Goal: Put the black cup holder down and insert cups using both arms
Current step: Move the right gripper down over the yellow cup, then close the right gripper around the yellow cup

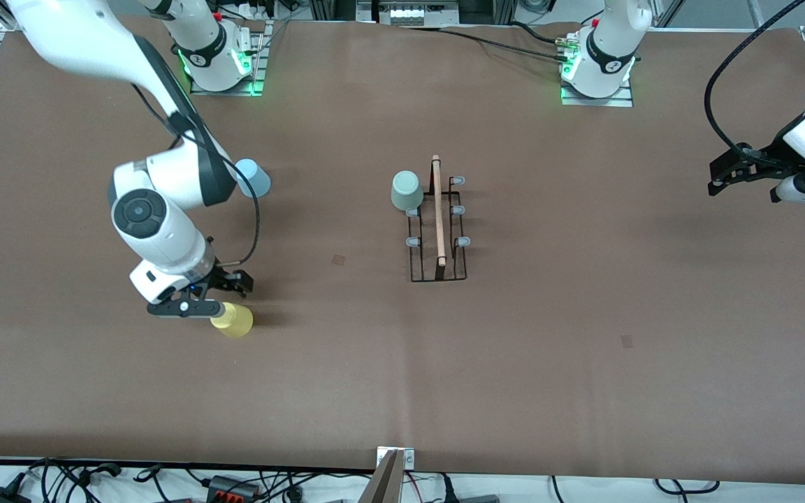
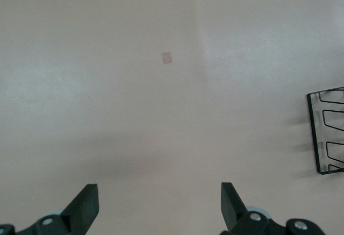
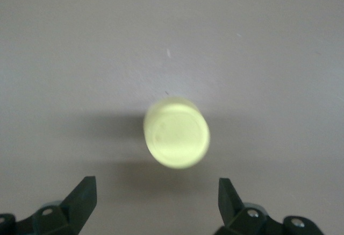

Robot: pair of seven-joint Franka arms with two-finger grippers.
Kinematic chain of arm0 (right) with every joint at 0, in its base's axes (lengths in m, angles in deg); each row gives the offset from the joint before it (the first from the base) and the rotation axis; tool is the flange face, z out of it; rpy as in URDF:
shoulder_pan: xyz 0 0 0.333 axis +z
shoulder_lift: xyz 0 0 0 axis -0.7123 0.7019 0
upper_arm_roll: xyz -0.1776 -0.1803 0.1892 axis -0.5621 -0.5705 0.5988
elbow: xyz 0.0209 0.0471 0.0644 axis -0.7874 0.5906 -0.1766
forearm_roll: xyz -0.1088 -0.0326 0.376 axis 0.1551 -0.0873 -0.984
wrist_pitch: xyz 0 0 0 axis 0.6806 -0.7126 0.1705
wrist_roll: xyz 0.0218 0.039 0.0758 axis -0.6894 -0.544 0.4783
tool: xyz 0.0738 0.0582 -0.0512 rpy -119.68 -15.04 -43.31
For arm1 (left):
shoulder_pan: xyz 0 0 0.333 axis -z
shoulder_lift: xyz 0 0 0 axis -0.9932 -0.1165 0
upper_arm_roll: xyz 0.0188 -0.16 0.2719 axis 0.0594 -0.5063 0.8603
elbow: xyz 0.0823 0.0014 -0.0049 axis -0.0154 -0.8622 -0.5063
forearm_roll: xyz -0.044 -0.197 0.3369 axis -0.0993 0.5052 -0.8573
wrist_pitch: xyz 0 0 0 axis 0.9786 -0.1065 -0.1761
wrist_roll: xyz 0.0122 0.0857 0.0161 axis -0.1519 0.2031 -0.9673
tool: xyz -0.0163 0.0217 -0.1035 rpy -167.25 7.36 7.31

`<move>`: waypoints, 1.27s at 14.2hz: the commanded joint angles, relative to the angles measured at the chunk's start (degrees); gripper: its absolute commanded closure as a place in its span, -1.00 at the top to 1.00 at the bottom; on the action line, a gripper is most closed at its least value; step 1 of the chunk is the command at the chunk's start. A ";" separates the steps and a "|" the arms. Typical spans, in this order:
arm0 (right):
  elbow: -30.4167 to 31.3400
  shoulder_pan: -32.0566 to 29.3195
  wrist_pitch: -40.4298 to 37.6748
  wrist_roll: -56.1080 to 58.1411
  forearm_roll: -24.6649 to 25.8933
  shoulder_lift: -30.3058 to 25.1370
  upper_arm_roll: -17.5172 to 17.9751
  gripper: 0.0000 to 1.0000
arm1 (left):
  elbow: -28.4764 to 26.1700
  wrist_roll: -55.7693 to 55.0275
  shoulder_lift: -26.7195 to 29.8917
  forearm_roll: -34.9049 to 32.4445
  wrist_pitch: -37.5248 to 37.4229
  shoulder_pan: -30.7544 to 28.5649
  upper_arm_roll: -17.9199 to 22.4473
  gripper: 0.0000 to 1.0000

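A brown table (image 1: 584, 363) stretches between two white robot arms. Near its middle stands the black cup holder (image 1: 437, 241), a thin wire rack with a pale wooden rod handle (image 1: 437, 209) running along its length and grey-blue tipped pegs on each side. A pale mint green cup (image 1: 407, 190) sits upside down on a peg at the rack's end farther from the front camera, on the side toward the right arm's end of the table. Toward the right arm's end, a light blue cup (image 1: 254, 177) stands upside down on the table, partly hidden by the right arm. The yellow cup (image 1: 233, 321) stands upside down, nearer the front camera than the blue one. The right gripper (image 1: 196, 299) hangs low just beside and above the yellow cup, its fingers (image 3: 80, 197) spread wide and touching nothing. The left gripper (image 1: 724, 171) waits over the table's edge at the left arm's end, well apart from the rack, fingers (image 2: 86, 203) also spread wide and empty.
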 commanded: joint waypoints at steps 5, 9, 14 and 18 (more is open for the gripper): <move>-0.80 0.62 7.52 1.08 3.75 4.83 -1.70 1.00 | 1.96 1.17 -0.98 -0.80 -1.34 0.52 0.32 1.00; -0.98 0.71 7.08 1.88 3.93 3.35 -2.32 1.00 | 1.96 1.00 -0.98 -0.80 -1.34 0.52 0.32 1.00; -0.63 0.62 6.82 1.70 4.02 3.69 -2.40 1.00 | 1.96 1.17 -0.98 -0.80 -1.34 0.52 0.32 1.00; -0.71 0.62 8.74 1.61 3.93 5.71 -3.10 1.00 | 1.96 1.17 -0.98 -0.80 -1.34 0.52 0.32 1.00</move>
